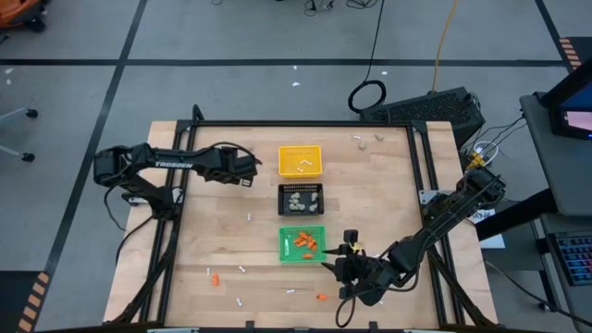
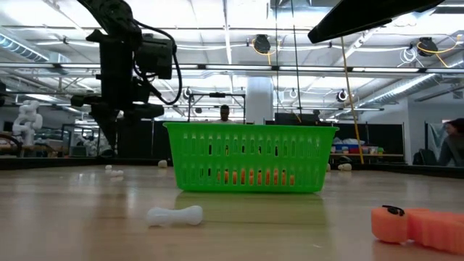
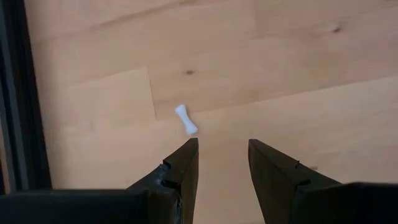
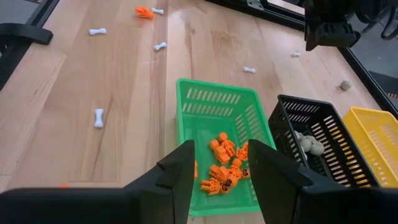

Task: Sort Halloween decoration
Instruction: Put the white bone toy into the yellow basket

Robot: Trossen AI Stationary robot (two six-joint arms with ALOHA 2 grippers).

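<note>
Three small trays stand in a row at mid-table: yellow [image 1: 301, 160] with white sticks, black [image 1: 302, 200] with beige-grey lumps, green [image 1: 303, 242] with orange bits [image 4: 225, 163]. My right gripper [image 4: 221, 155] is open and hovers over the green tray's near right corner, touching nothing. My left gripper [image 3: 222, 149] is open above the bare table left of the trays, with one white stick [image 3: 185, 119] lying just ahead of its fingertips. Loose white sticks [image 1: 242, 269] and orange bits [image 1: 215, 278] lie on the near part of the table.
A beige lump [image 1: 378, 138] and a white stick [image 1: 357, 139] lie near the far right corner. An orange bit [image 2: 417, 225] and a white stick [image 2: 175, 215] rest in front of the green tray [image 2: 250, 156]. A black frame rail [image 1: 425, 166] borders the table.
</note>
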